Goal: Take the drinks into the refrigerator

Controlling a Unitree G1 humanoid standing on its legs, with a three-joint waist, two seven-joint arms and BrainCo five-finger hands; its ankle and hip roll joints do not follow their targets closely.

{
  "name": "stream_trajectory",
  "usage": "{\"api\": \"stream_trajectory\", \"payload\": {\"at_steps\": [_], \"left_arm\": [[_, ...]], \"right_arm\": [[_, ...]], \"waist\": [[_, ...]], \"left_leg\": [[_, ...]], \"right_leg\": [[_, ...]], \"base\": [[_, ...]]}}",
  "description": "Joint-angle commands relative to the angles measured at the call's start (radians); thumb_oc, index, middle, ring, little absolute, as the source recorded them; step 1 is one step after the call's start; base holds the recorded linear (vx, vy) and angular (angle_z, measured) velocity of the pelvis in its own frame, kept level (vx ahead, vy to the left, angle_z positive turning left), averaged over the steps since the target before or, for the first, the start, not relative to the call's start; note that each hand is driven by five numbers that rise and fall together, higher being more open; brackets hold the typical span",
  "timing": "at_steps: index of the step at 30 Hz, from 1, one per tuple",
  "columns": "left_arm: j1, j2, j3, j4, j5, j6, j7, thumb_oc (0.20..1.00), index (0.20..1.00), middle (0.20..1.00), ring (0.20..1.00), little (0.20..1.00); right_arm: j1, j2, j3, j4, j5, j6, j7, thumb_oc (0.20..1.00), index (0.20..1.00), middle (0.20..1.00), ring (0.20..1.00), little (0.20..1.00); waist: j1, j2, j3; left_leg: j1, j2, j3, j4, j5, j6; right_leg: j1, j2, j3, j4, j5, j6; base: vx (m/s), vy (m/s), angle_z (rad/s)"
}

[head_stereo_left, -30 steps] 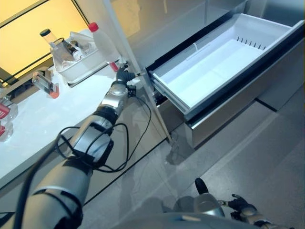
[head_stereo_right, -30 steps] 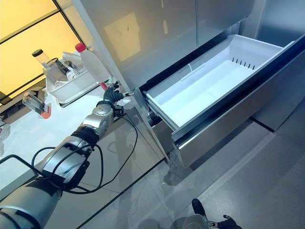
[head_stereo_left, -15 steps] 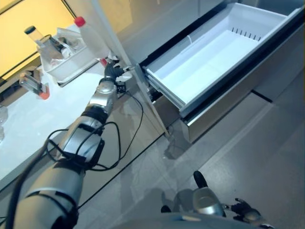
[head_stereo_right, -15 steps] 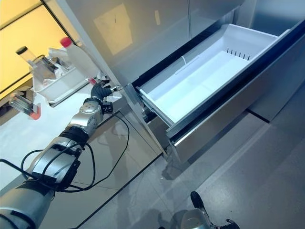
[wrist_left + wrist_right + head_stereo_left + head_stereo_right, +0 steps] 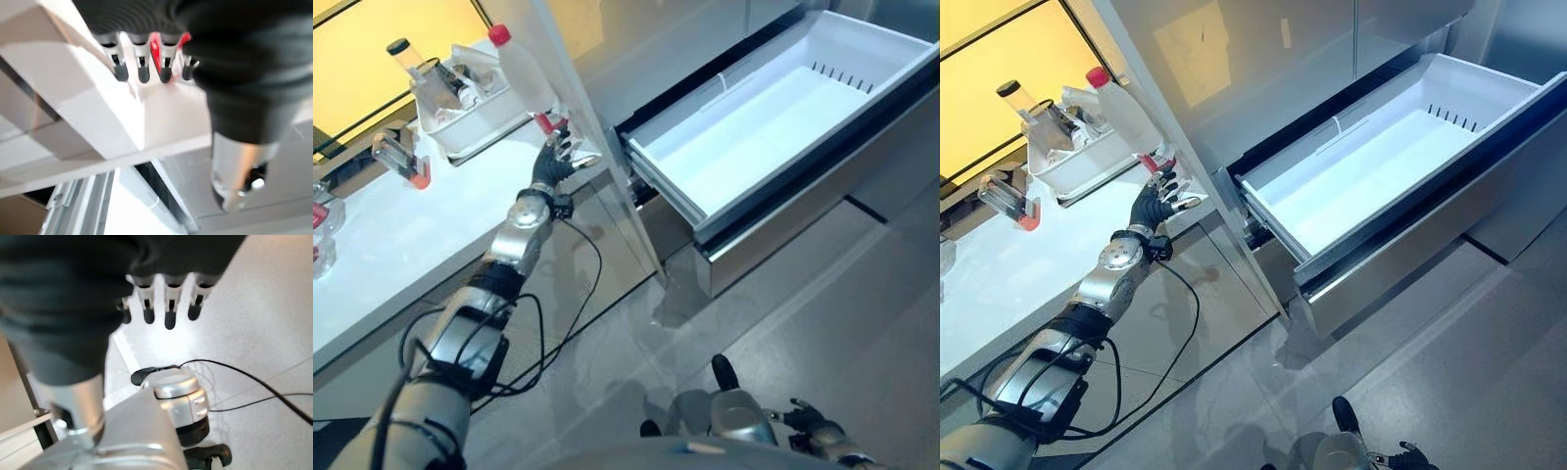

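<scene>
A tall clear bottle with a red cap and a red label stands at the white counter's point(image 5: 401, 225) edge. My left hand point(image 5: 551, 162) reaches up to the bottle with its fingers spread open; I cannot tell whether they touch it. In the left wrist view the straight fingers point(image 5: 142, 68) are in front of the bottle's red label point(image 5: 155, 49). The refrigerator's white drawer point(image 5: 783, 127) is pulled out to the right and holds nothing. My right hand point(image 5: 813, 431) hangs low over the floor, fingers point(image 5: 168, 308) straight.
A white bin point(image 5: 475, 127) with a black-capped bottle point(image 5: 409, 64) and other items sits behind the red-capped bottle. A clear bottle with an orange cap point(image 5: 399, 159) lies further left on the counter. A grey refrigerator door edge point(image 5: 607, 176) runs between counter and drawer.
My left hand has gone from by the door edge to the tall red-capped bottle, its fingers still spread open. The camera has shifted.
</scene>
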Motion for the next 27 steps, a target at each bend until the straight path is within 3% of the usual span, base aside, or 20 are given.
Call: {"api": "stream_trajectory", "payload": {"at_steps": [1, 7, 20, 27], "left_arm": [[0.063, 0.063, 0.05, 0.071, -0.008, -0.007, 0.013, 1.0, 1.0, 1.0, 1.0, 1.0], [0.074, 0.098, 0.085, 0.079, 0.008, -0.013, 0.029, 1.0, 1.0, 1.0, 1.0, 1.0], [-0.118, 0.181, 0.089, 0.343, 0.017, 0.0, 0.065, 1.0, 1.0, 1.0, 1.0, 1.0], [-0.121, 0.168, 0.089, 0.325, -0.023, -0.009, 0.076, 1.0, 1.0, 1.0, 1.0, 1.0]], "right_arm": [[0.035, 0.04, 0.02, 0.005, -0.001, -0.02, 0.006, 1.0, 1.0, 1.0, 1.0, 1.0], [0.041, 0.045, 0.022, -0.001, -0.005, -0.023, 0.011, 1.0, 1.0, 1.0, 1.0, 1.0], [0.053, 0.041, 0.053, 0.014, -0.001, -0.023, 0.014, 1.0, 1.0, 1.0, 1.0, 1.0], [0.029, 0.034, 0.054, 0.026, 0.026, -0.02, 0.018, 1.0, 1.0, 1.0, 1.0, 1.0]], "waist": [[0.016, -0.072, -0.071], [0.025, -0.081, -0.081], [0.017, -0.078, -0.098], [0.032, -0.084, -0.087]], "left_leg": [[-0.06, -0.02, -0.063, 0.019, 0.021, -0.01], [-0.059, -0.02, -0.066, 0.019, 0.019, -0.01], [-0.034, -0.018, -0.063, 0.016, 0.01, -0.01], [-0.05, -0.025, -0.083, 0.029, 0.009, -0.005]], "right_leg": [[0.099, -0.012, -0.045, 0.025, -0.158, 0.03], [0.101, -0.01, -0.046, 0.025, -0.16, 0.028], [0.121, -0.006, -0.048, 0.023, -0.167, 0.031], [0.11, -0.012, -0.058, 0.032, -0.166, 0.037]], "base": [[-0.01, -0.01, 0.05], [0.0, -0.001, 0.01], [0.0, 0.0, 0.0], [0.0, -0.002, 0.0]]}}
